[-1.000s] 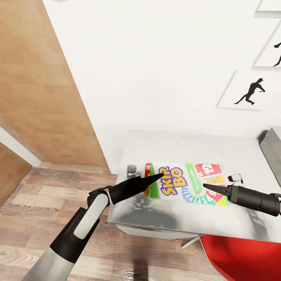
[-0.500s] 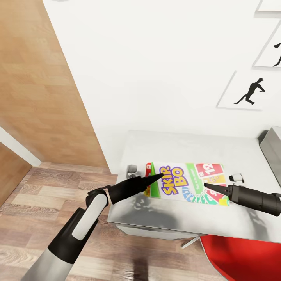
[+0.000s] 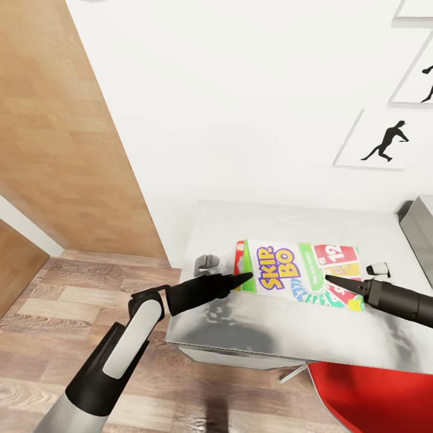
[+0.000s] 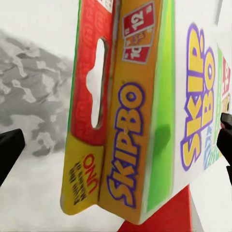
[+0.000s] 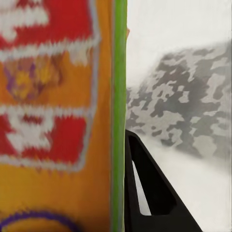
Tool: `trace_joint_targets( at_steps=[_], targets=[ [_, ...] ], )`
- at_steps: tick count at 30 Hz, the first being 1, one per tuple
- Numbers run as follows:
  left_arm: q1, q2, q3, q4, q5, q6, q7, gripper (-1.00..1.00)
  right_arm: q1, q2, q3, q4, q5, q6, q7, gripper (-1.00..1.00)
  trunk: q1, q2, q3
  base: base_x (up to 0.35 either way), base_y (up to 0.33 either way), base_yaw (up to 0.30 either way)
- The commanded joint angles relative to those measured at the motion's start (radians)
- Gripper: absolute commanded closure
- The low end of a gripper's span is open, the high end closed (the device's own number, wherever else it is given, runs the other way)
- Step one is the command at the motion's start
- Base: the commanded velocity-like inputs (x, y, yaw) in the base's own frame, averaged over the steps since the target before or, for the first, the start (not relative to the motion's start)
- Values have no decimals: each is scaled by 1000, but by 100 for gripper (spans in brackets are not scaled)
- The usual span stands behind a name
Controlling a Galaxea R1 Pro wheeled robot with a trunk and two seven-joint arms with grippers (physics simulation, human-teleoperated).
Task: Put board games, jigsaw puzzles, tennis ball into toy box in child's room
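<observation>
The flat rectangular green, white and red "SKIP-BO" board game box [image 3: 299,275] lies on or just above the pale grey tabletop [image 3: 288,228], held at one end by the right end effector alone; the left end effector [image 3: 243,279] presses nothing, its fingers spread wide around the opposite short edge. It looks light, stiff and smooth-sided, so a 2-sided squeeze could slip. The light grey toy box [image 3: 421,231] is cut off at the frame edge, and the right wrist view is blurred.

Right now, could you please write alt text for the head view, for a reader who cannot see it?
A SKIP-BO board game sits between the left gripper and right gripper, one at each end, over a pale grey table. White wall behind with silhouette pictures; red chair below.
</observation>
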Motion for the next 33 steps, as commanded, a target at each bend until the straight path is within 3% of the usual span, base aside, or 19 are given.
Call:
trace_joint_targets(
  at_steps=[1, 14, 26, 33],
  targets=[
    [3, 2, 2, -8, 0, 7, 3, -100, -1, -1, -5, 0, 3, 4, 5, 100, -4, 6, 2, 0, 0, 0],
    [-1, 6, 7, -25, -1, 14, 16, -100, 4, -5, -46, 0, 3, 4, 8, 100, -54, 97, 45, 0, 0, 0],
    [-4, 12, 79, -26, 0, 83, 9, -100, 3, -8, -55, 0, 3, 4, 9, 100, -100, 181, 98, 0, 0, -1],
    [-5, 12, 93, -21, 0, 103, 8, -100, 4, -9, -56, 0, 3, 4, 10, 100, -126, 230, 131, 0, 0, -39]
  ],
)
